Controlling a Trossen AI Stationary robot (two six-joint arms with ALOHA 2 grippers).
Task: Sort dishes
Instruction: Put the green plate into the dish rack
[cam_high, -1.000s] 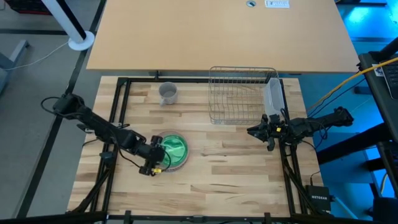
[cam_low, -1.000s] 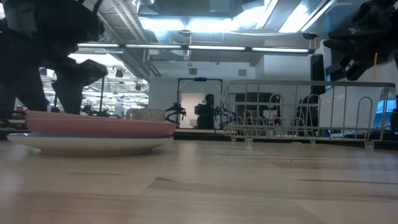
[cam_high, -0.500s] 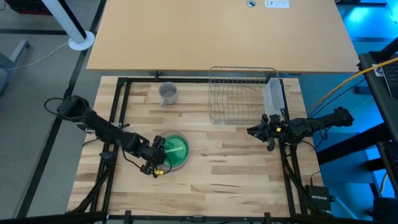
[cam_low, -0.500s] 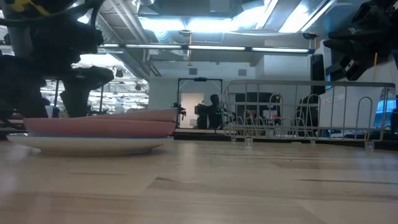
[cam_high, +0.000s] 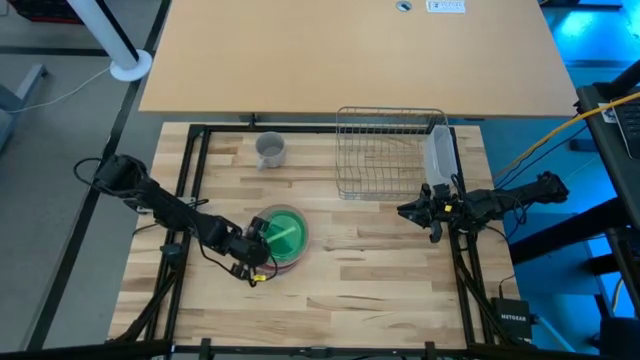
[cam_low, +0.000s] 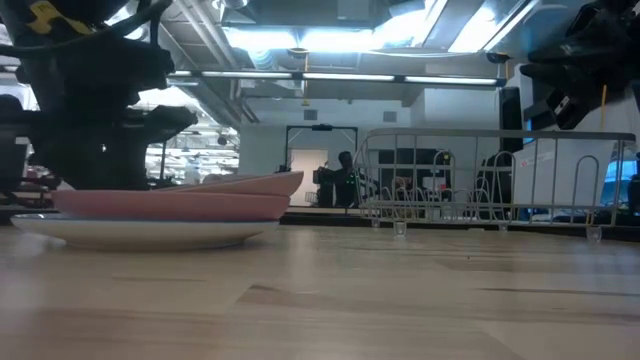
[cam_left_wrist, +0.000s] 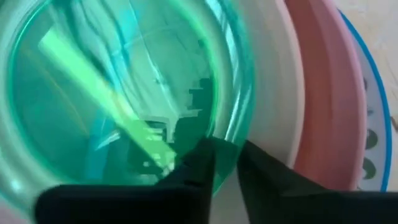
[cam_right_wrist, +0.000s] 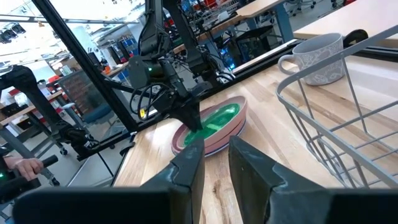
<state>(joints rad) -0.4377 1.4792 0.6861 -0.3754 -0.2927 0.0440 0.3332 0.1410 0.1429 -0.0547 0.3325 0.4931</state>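
Four plates are stacked near the table's left: the green plate (cam_high: 286, 232) on top, a pale pink plate (cam_low: 170, 205) under it, another pink plate under that, the white plate with bluish pattern (cam_low: 150, 232) at the bottom on the wood. My left gripper (cam_high: 256, 244) is shut on the green plate's near-left rim. The grey cup (cam_high: 271, 150) stands upright at the far left. My right gripper (cam_high: 405, 212) hangs open over the table's right side, by the rack's near end, with nothing between its fingers (cam_right_wrist: 194, 149). My left gripper pinches the green plate's rim (cam_left_wrist: 229, 163) between its two fingers, one finger (cam_left_wrist: 189, 171) on the plate's inner face and the other (cam_left_wrist: 264, 180) outside it. The fingers slant down from the table's near left. The plate sits tilted with the pale pink plate under it, whose far-right edge (cam_low: 290, 181) is raised off the lower pink plate.
A wire dish rack (cam_high: 385, 155) stands at the far right, with a translucent tub (cam_high: 440, 158) against its right side. Bare wood lies between the stack and the rack and along the near edge. A black frame rail (cam_high: 195, 180) runs down the table's left side.
My left gripper has sunk onto the green plate's near-left rim, rolled at the wrist and shut on it. The green plate has tipped with the pale pink plate under it, whose far-right edge has risen off the lower pink plate, while the held side stays low.
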